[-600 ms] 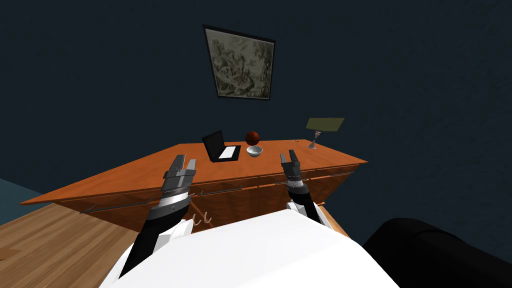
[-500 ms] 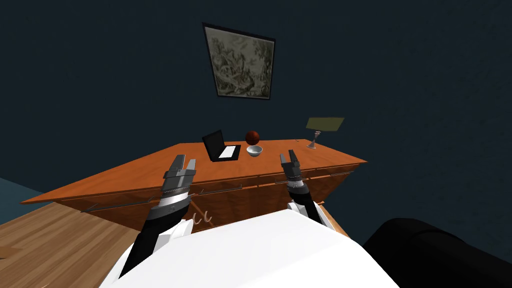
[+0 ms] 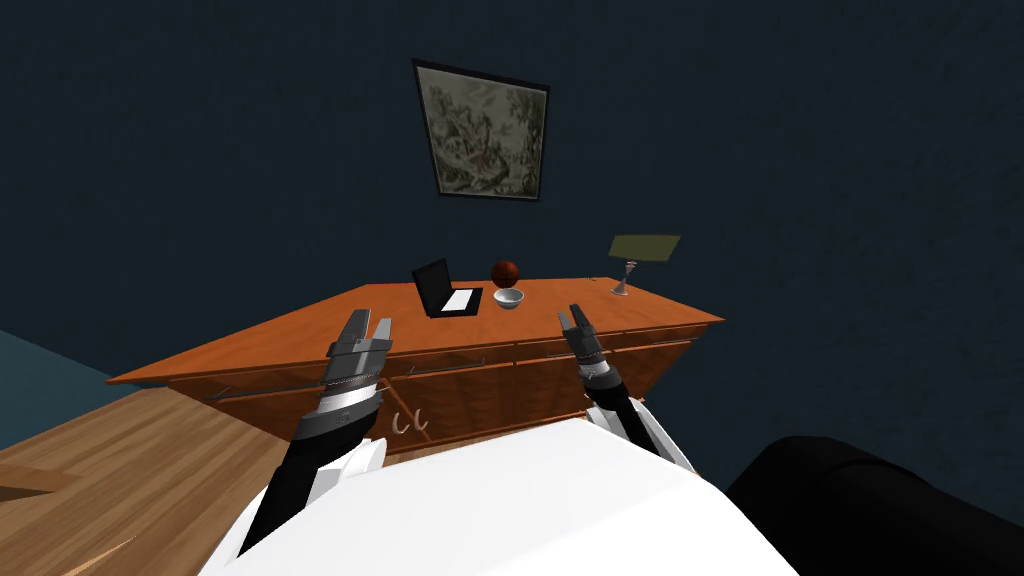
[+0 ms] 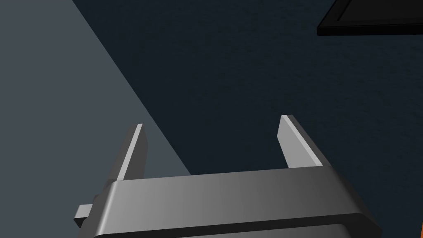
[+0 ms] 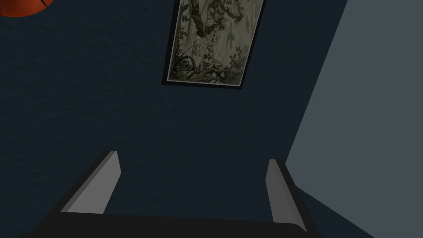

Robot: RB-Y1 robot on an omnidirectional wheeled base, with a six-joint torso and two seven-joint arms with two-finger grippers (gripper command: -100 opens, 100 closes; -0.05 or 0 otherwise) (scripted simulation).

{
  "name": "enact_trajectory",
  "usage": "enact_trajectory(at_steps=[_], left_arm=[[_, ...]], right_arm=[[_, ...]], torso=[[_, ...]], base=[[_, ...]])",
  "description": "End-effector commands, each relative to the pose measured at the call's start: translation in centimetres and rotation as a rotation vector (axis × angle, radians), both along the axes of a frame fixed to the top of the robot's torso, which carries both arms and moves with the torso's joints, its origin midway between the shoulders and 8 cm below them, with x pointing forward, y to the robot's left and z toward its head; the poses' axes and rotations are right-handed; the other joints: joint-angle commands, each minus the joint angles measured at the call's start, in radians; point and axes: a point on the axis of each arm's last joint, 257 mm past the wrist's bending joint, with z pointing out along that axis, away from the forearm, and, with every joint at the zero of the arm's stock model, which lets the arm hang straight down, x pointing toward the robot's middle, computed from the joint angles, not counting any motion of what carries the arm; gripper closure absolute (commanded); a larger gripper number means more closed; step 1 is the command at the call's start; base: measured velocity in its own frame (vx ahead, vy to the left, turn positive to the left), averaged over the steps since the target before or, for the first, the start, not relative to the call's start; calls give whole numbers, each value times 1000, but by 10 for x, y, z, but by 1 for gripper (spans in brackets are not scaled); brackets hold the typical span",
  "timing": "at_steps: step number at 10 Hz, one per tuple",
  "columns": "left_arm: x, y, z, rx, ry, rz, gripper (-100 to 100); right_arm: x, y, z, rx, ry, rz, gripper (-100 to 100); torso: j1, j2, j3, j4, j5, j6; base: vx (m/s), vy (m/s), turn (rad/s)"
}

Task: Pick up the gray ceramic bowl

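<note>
Left gripper [image 3: 371,318], right gripper [image 3: 570,313] spread, empty; pale bowl [image 3: 508,298] on orange sideboard [image 3: 330,335], dark-blue wall [image 3: 200,150].

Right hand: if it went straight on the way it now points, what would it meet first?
Probably the dark blue wall, just below the framed picture. Nothing nearer shows between the open fingers of the right hand, and the orange ball lies well off that line. Depth is hard to judge.

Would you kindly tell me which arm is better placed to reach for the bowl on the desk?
Right, I think: the right end effector, open, hovers nearer the bowl; the left end effector, also open, is farther off, on the laptop's side.
</note>
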Motion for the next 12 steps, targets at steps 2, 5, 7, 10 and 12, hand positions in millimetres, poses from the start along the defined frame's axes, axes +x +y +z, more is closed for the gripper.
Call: enact_trajectory(at_steps=[2, 5, 7, 10, 12], left_arm=[[0, 0, 0, 0, 0, 0, 0], [0, 0, 0, 0, 0, 0, 0], [0, 0, 0, 0, 0, 0, 0], [0, 0, 0, 0, 0, 0, 0], [0, 0, 0, 0, 0, 0, 0]], right_arm=[[4, 0, -10, -80, 27, 11, -100], [7, 1, -18, -152, 47, 25, -100], [9, 0, -26, -220, 67, 34, -100], [15, -7, -42, -344, 103, 38, -100], [18, -11, -51, -421, 122, 44, -100]], torso=[[0, -1, -1, 0, 0, 0], [0, -1, 0, 0, 0, 0], [0, -1, 0, 0, 0, 0], [0, -1, -1, 0, 0, 0], [0, -1, -1, 0, 0, 0]], base=[[-28, 2, 21], [-35, 0, 26], [-33, -3, 38], [-29, 4, 51], [-28, 4, 55]])
